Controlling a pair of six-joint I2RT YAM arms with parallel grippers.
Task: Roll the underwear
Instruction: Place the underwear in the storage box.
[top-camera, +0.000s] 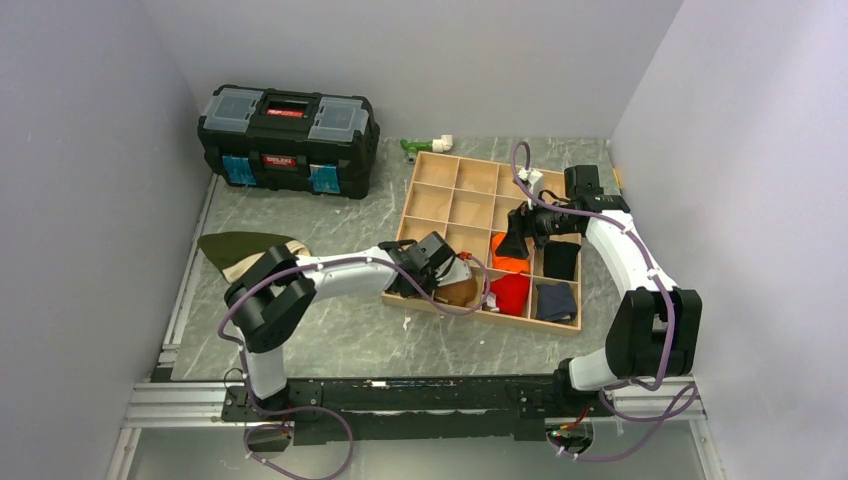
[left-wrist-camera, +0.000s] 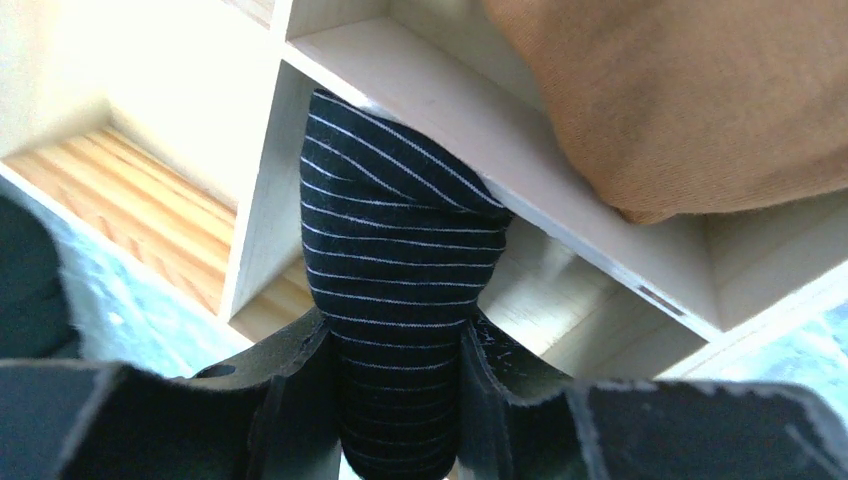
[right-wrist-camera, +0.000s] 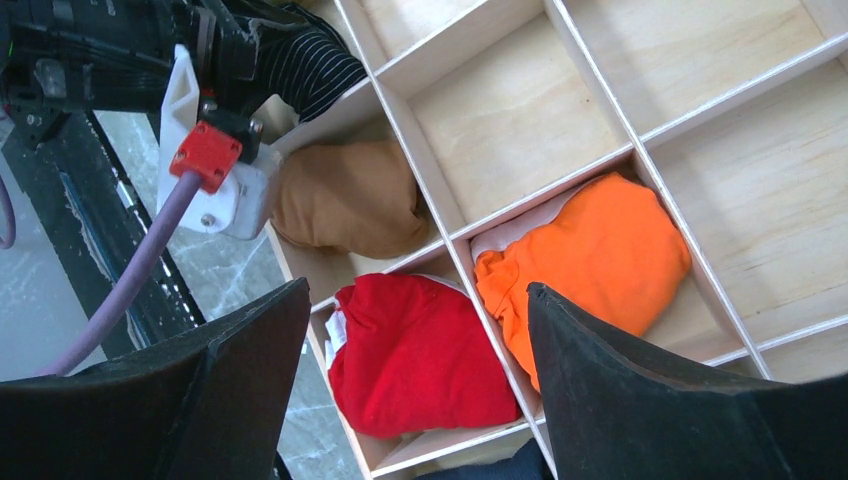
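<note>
- The underwear (left-wrist-camera: 400, 220) is already a tight striped roll. The left gripper (left-wrist-camera: 395, 340) is clamped on its lower end, probably so the free end can go into a cell first.
- It sits at the left edge of the tray (top-camera: 425, 205), close to the near-left corner. Its tip is already down in a cell, beside a divider wall.
- The brown roll (left-wrist-camera: 680, 110) fills the cell just beyond that divider, so the open cell beside it looks like the target.
- The right gripper (right-wrist-camera: 418, 290) hangs over the tray's middle with its jaws wide apart and holding nothing, probably standing by out of the way.
- Below it lie the red roll (right-wrist-camera: 420, 350) and the orange roll (right-wrist-camera: 590, 260), each in its own cell, side by side.
- Count in the tray: one brown, one red, one orange, one black bundle (top-camera: 561, 260) and one dark blue bundle (top-camera: 555, 300), five in all.
- The cells look to be four by four, though the arms hide some.
- On the worktop: one toolbox (top-camera: 288, 140) at the far-left corner and one olive garment (top-camera: 235, 248) at the left edge.
</note>
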